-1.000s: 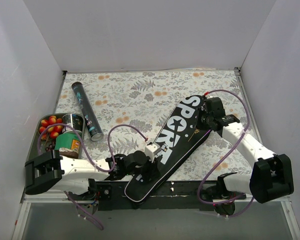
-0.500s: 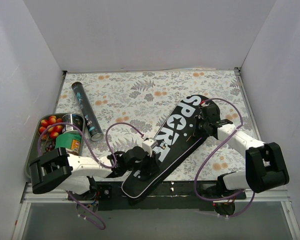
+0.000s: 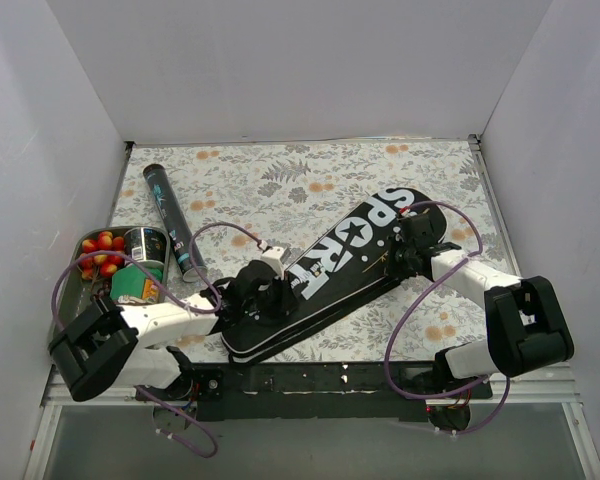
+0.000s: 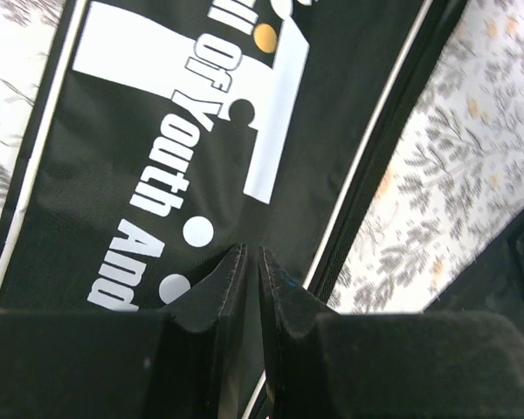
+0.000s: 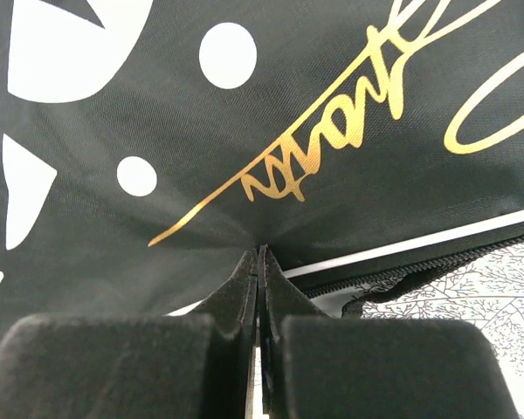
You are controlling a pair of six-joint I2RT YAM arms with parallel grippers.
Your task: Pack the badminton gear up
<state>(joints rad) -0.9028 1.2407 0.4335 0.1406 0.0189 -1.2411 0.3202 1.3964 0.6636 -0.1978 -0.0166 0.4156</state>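
Across the middle of the desk (image 3: 280,175), the black racket bag (image 3: 332,268) lies slanted, near left to far right. The left pincer (image 4: 251,253) and the right pincer (image 5: 258,255) are each closed tight on a fold of its cloth, one per end, probably to steer it jointly.

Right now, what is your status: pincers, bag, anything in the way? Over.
Left pincer shut on racket bag fabric; right pincer likewise. Bag lies flat, diagonal. Shuttle tube outside the bag, apart on its left.
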